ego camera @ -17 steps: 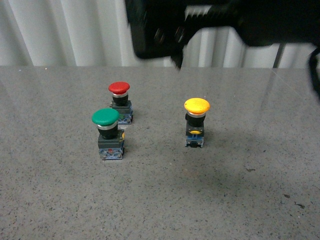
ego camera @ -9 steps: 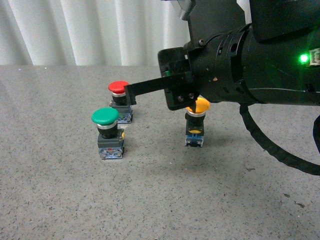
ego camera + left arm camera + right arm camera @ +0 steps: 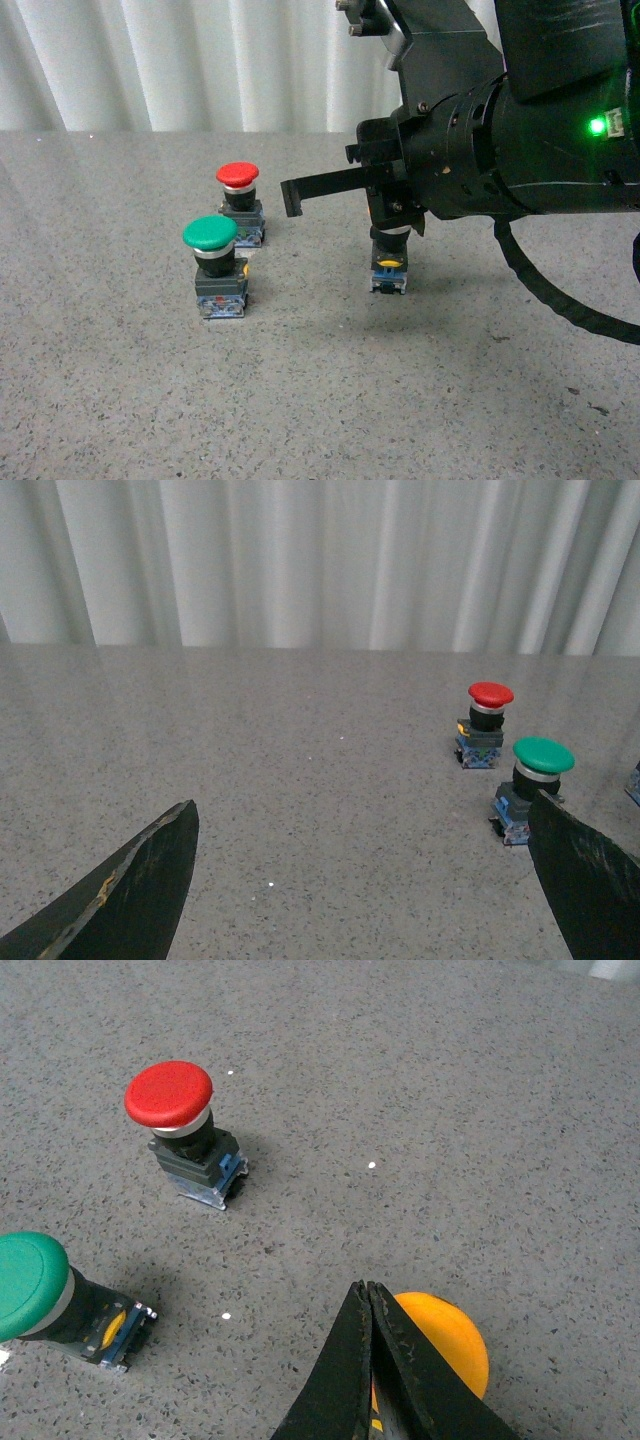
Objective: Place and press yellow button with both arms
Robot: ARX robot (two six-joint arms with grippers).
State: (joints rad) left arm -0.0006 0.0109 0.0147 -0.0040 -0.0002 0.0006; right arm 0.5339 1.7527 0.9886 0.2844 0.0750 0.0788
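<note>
The yellow button (image 3: 389, 266) stands upright on the table, right of centre. In the front view only its black body and blue base show; the right arm (image 3: 500, 150) covers its cap. In the right wrist view the yellow cap (image 3: 452, 1342) lies just beneath and beside my right gripper (image 3: 366, 1288), whose fingers are pressed together with nothing between them. In the front view those fingers (image 3: 292, 196) reach left, above the table. My left gripper (image 3: 362, 802) is open over bare table, far from the yellow button.
A green-capped button (image 3: 211, 236) and a red-capped button (image 3: 238, 177) stand left of the yellow one, also seen as green (image 3: 32, 1272) and red (image 3: 170, 1095). The grey speckled table (image 3: 320, 400) runs back to a white curtain (image 3: 200, 60).
The right arm came down into view from the top, then shifted right. Its fingertips drew back from the red button. The yellow cap is now hidden behind the arm.
</note>
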